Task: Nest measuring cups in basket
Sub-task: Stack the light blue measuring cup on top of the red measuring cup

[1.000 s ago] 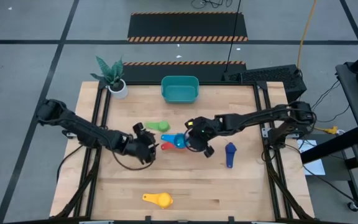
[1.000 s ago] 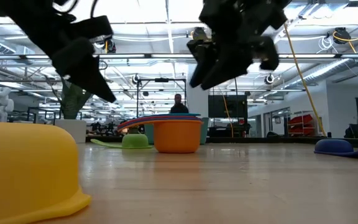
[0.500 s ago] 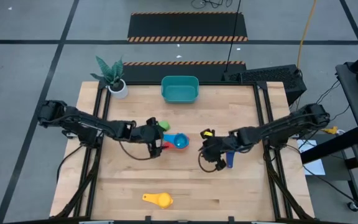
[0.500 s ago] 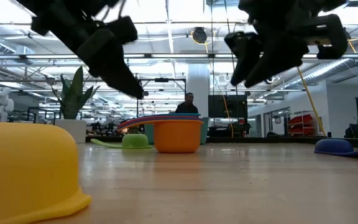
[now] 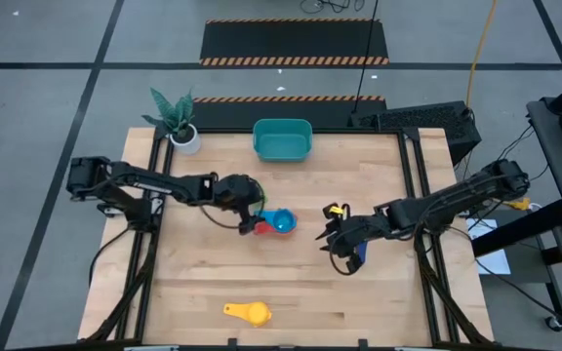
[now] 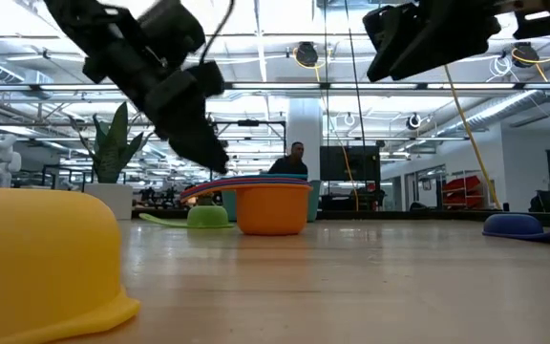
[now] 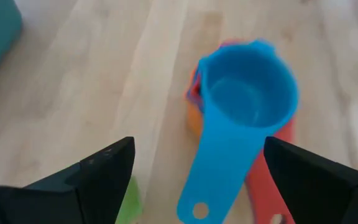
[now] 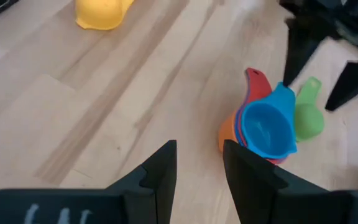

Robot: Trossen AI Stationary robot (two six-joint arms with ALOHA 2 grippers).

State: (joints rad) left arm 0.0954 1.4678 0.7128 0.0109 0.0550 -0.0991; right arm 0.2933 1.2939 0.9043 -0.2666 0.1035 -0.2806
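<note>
Left claw [image 7: 191,180] spread wide over blue cup [image 7: 244,102] stack; right claw [image 8: 197,165] partly open, empty, at four o'clock. Risk: knocking stack apart through an off-centre grab.

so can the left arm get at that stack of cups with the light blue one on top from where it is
Probably yes. The left gripper hangs open right beside the stack, and in its wrist view the light blue cup lies between the spread fingers with a red handle right against it and the green cup close by. The right gripper is off to the side.
</note>
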